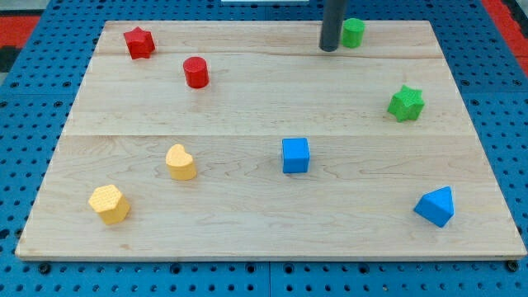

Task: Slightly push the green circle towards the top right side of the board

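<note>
The green circle (353, 32) stands near the view's top edge of the wooden board (247, 214), right of centre. My tip (329, 48) is the lower end of a dark rod that comes down from the view's top. It sits just left of the green circle and slightly below it, very close to it; I cannot tell if they touch.
A green star (406, 103) lies at the right. A red star (139, 42) and a red cylinder (195, 72) are at the top left. A blue cube (295, 155) is at centre, a blue triangle (436, 206) at bottom right. A yellow heart (181, 162) and a yellow hexagon (110, 204) are at bottom left.
</note>
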Motion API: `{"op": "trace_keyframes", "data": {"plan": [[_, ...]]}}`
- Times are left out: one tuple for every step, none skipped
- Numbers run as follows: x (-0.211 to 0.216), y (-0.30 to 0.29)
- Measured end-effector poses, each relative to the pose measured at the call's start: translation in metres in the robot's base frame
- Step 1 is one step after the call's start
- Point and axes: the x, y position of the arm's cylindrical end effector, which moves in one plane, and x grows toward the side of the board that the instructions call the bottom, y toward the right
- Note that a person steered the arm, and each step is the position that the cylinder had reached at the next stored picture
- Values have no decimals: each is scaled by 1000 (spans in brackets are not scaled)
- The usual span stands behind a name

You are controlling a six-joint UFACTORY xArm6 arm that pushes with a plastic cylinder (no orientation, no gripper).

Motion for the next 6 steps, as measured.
{"op": "trace_keyframes", "data": {"plan": [[-26,9],[-35,31],[-35,57],[-35,17],[-33,-62],[-29,-146]]}}
